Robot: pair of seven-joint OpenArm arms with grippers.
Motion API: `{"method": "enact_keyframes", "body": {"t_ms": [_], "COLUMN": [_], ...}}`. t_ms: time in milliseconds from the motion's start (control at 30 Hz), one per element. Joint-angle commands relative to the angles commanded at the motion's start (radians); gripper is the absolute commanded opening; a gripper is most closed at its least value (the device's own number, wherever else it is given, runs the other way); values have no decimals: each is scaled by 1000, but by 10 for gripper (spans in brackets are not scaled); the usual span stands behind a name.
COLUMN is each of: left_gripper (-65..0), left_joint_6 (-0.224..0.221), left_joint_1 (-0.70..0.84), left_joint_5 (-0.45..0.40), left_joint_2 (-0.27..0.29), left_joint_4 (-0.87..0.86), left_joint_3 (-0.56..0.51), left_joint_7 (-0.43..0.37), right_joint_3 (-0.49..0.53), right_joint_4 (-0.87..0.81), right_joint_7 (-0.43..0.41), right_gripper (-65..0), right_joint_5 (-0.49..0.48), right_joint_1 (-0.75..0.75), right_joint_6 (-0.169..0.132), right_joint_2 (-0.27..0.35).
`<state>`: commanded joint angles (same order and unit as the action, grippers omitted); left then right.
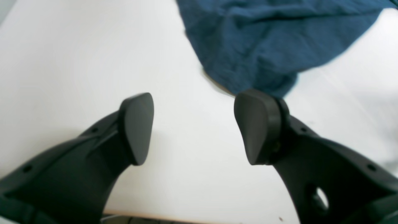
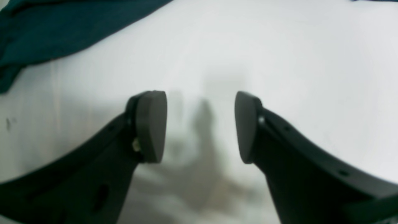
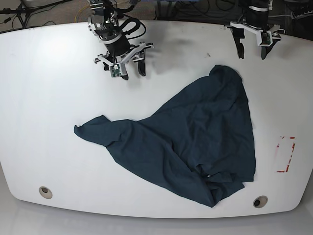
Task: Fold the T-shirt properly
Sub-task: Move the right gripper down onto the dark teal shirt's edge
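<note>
The dark navy T-shirt (image 3: 195, 137) lies crumpled and spread across the middle and right of the white table, one corner reaching left and a bunched end at the front right. In the left wrist view its cloth (image 1: 264, 40) lies just beyond the right fingertip. My left gripper (image 3: 252, 51) (image 1: 194, 127) hovers open over the table at the back right, above the shirt's upper tip. My right gripper (image 3: 132, 68) (image 2: 200, 126) stands open over bare table at the back left, with shirt fabric (image 2: 56, 28) at the top left of its view. Neither gripper holds anything.
The white table (image 3: 49, 88) has rounded corners and two round holes near its front edge (image 3: 45, 192) (image 3: 260, 201). A red rectangular mark (image 3: 285, 154) sits at the right. Cables lie beyond the back edge.
</note>
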<state>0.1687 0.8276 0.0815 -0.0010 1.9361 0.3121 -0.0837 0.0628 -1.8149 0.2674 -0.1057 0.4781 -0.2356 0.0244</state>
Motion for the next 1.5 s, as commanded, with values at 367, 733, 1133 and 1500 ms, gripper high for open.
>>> {"method": "enact_keyframes", "body": {"t_ms": [367, 733, 1133, 1500], "left_gripper": [-231, -232, -235, -236], "left_joint_6": [0, -2, 0, -2], "left_joint_1": [-13, -12, -17, -30], "left_joint_5": [-2, 1, -5, -16], "left_joint_2": [1, -1, -2, -4], "left_joint_4": [3, 8, 10, 10], "left_joint_3": [1, 1, 1, 3], "left_joint_7": [2, 1, 1, -3], "right_joint_3": [6, 20, 10, 10], "right_joint_4": [5, -20, 83, 90], "right_joint_7": [-3, 32, 103, 118], "right_gripper": [-315, -311, -311, -314], "right_joint_5": [4, 5, 5, 5], "right_joint_1": [27, -59, -249, -253], "right_joint_6": [10, 19, 18, 19], "right_joint_2": [1, 1, 4, -2]}}
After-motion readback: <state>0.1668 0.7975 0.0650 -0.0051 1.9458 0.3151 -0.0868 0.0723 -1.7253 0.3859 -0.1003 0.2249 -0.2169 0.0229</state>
